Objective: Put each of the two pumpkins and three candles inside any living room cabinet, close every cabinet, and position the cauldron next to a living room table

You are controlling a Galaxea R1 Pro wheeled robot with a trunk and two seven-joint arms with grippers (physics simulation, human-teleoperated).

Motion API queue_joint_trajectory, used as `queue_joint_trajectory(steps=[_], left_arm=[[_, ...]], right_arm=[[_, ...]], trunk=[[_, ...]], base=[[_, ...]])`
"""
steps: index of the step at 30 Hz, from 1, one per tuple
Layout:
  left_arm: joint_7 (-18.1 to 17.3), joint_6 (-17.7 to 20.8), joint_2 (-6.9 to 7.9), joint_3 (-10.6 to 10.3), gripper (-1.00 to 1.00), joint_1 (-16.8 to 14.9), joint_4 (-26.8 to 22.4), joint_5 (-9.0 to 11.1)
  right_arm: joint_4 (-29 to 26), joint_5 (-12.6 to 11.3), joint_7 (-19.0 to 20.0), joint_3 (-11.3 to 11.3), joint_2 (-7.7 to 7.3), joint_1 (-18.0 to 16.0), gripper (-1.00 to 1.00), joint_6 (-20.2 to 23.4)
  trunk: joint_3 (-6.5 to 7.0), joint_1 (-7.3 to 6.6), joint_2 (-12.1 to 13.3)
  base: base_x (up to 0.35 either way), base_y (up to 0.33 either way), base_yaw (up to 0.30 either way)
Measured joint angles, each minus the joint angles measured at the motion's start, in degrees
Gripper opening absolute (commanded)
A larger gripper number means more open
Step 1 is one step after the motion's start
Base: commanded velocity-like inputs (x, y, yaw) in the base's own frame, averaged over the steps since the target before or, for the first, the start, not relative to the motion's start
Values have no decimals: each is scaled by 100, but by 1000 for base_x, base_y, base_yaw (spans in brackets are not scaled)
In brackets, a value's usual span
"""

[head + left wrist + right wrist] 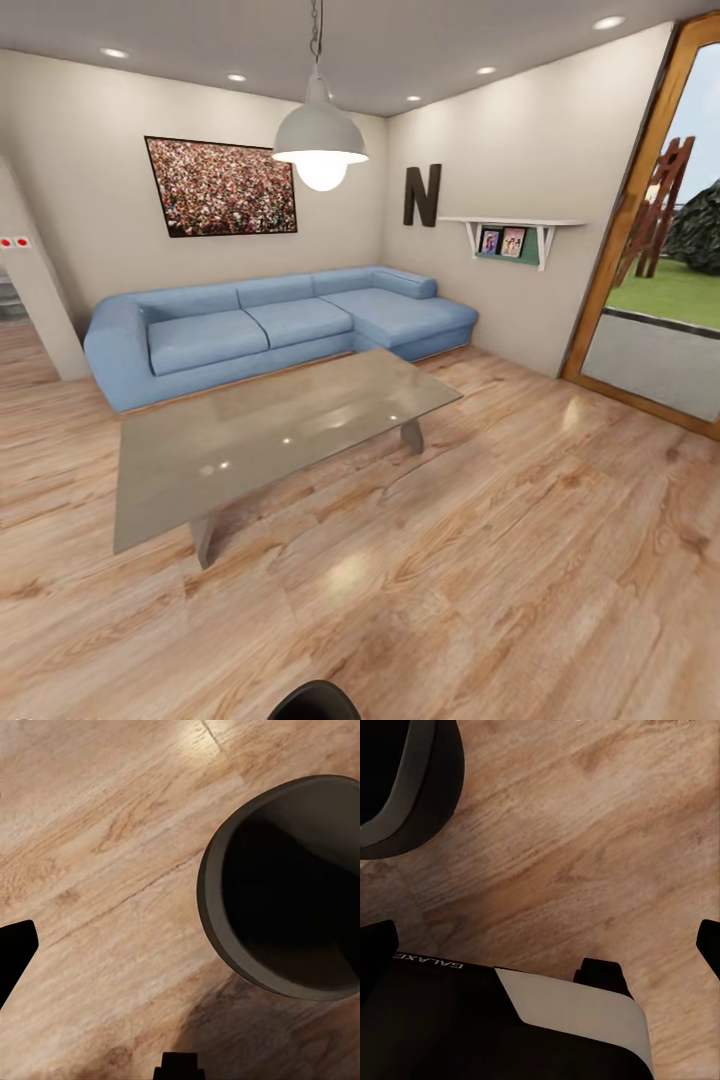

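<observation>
While the cauldron [281, 885] sits on the floor [105, 855] near your left gripper [90, 1005], nearer than your right, both grippers are open.

Cauldron [281, 889] ran off the left wrist frame's edge; interior too dark to read. Shelf photos [501, 241] too small. Left gripper's fingertips [15, 945] cropped.
</observation>
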Motion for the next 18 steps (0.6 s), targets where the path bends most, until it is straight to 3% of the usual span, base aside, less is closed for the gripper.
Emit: queue_joint_trajectory(steps=[8, 18], left_arm=[[2, 2, -2, 2, 100, -1, 1, 0], [2, 2, 4, 2, 100, 0, 1, 0]], right_arm=[[-5, 3, 0, -2, 3, 1, 100, 1], [-3, -1, 0, -1, 2, 1, 100, 0]], trunk=[[0, 0, 0], [0, 0, 0]], base=[[0, -127, 85], [0, -19, 7]])
